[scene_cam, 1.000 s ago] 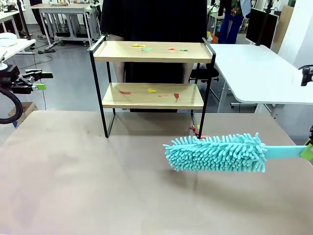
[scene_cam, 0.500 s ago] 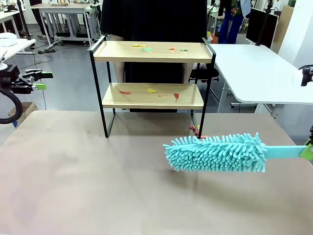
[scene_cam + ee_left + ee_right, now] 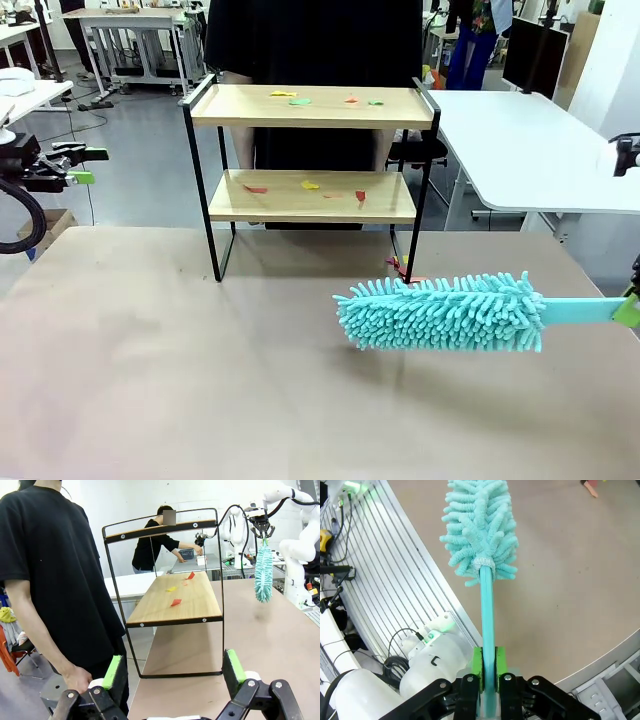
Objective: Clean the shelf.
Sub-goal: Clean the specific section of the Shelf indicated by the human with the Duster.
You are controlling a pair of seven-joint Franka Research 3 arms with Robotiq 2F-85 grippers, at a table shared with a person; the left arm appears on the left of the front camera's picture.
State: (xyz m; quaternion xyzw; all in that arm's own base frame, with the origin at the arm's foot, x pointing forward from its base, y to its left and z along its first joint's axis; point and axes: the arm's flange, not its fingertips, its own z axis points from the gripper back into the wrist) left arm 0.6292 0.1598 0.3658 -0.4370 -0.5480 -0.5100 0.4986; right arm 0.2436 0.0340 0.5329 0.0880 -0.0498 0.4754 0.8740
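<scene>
Shelf [image 3: 310,105] stands at 12 o'clock on the surface [image 3: 180,370], long axis 9-to-3, coloured scraps [image 3: 307,184] on both boards. Right gripper [image 3: 488,661] clenched on teal duster [image 3: 440,312] handle; duster lies 9-to-3, head toward 9, at shelf's 4 o'clock. Left gripper [image 3: 173,664] released, empty.

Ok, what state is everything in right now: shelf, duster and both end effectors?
shelf: upright, coloured scraps lying on both boards.
duster: held level above the table, clear of the shelf.
right end effector: shut on the duster handle.
left end effector: open, empty, off to the side.
scraps by the shelf leg: lying on the table.
</scene>
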